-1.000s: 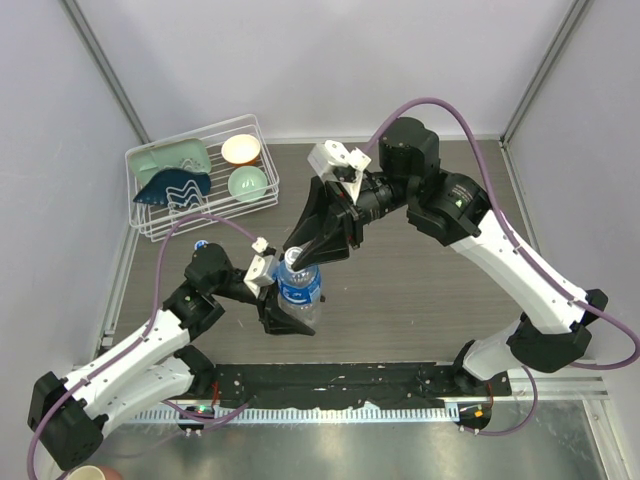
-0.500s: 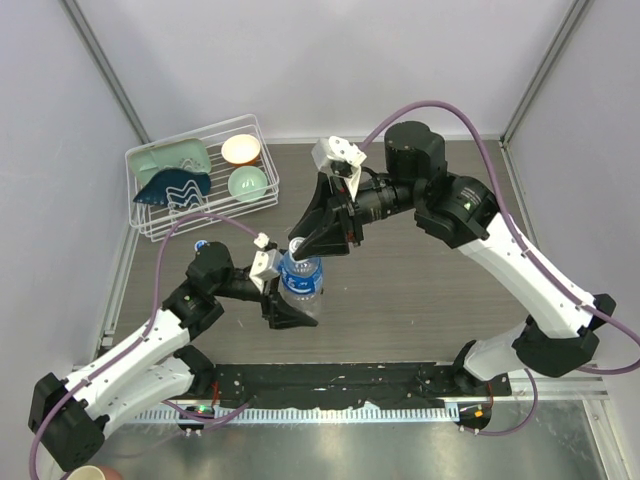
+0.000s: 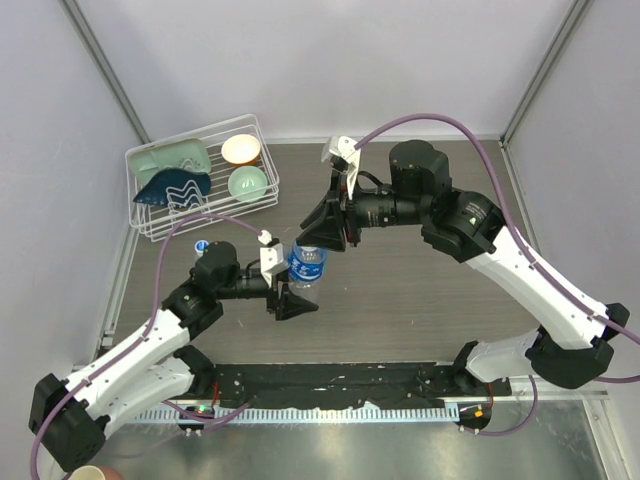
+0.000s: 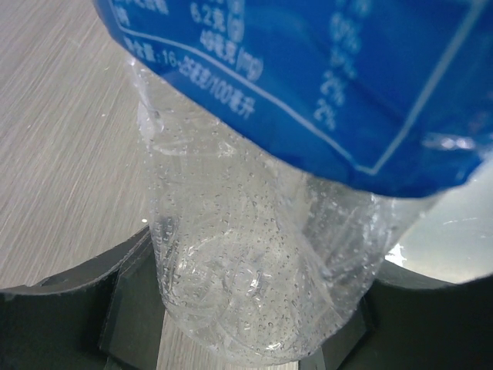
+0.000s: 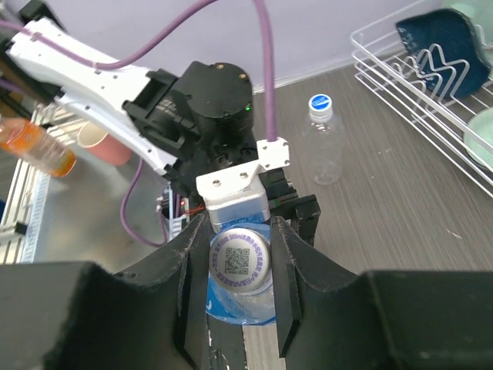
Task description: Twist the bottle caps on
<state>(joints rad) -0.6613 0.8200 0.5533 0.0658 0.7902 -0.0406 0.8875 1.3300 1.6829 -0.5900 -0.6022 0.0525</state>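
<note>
The blue-labelled bottle point(image 3: 306, 262) is held about upright above mid table. My left gripper point(image 3: 293, 298) is shut on its clear lower part point(image 4: 254, 285), with the blue label point(image 4: 323, 77) just above the dark fingers point(image 4: 77, 308). My right gripper point(image 3: 322, 238) comes in roughly level from the right, its jaws closed on the white bottle cap point(image 5: 239, 264) printed with a QR code, which sits on the bottle's neck. The plain bottle point(image 5: 323, 150) stands upright to the left with a cap point(image 3: 203, 246) on it.
A white wire rack point(image 3: 150, 215) at the back left holds a green plate, a blue dish, a cream bowl point(image 3: 241, 149) and a green bowl point(image 3: 247, 183). An orange bottle point(image 5: 35, 150) and a pink cup point(image 5: 108, 146) sit beyond the table's near edge.
The labelled bottle has come more upright and shifted slightly away from the near edge, with the left gripper following. The right wrist has turned over the cap.
</note>
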